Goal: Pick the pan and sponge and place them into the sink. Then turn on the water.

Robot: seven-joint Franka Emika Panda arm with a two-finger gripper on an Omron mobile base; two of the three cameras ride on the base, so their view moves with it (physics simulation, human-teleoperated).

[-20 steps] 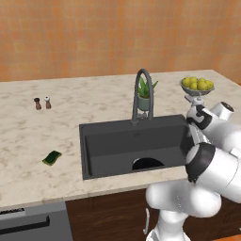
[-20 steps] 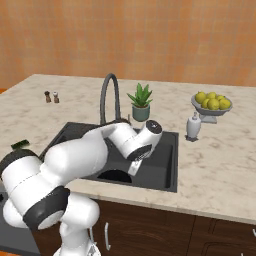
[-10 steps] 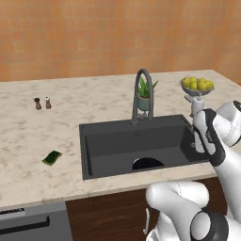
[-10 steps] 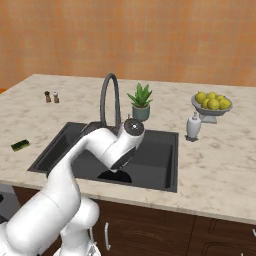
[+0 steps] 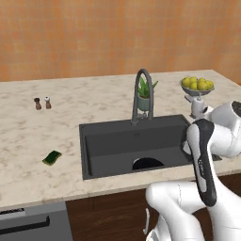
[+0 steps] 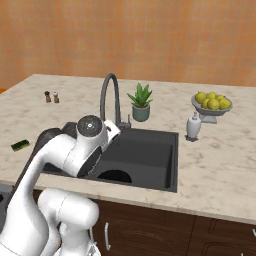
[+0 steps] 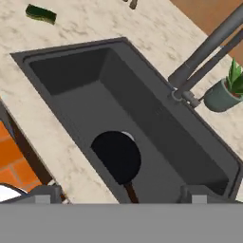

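Black pan (image 7: 116, 156) in sink (image 7: 61, 71), end effector (image 7: 118, 193) wide open, empty, above it

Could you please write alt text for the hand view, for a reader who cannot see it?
Looking down from above the dark grey sink, the black pan lies on the basin floor, its handle pointing toward the camera. The open gripper hovers above it, holding nothing. The green sponge lies on the marble counter beyond the basin, and the faucet rises beside a potted plant.
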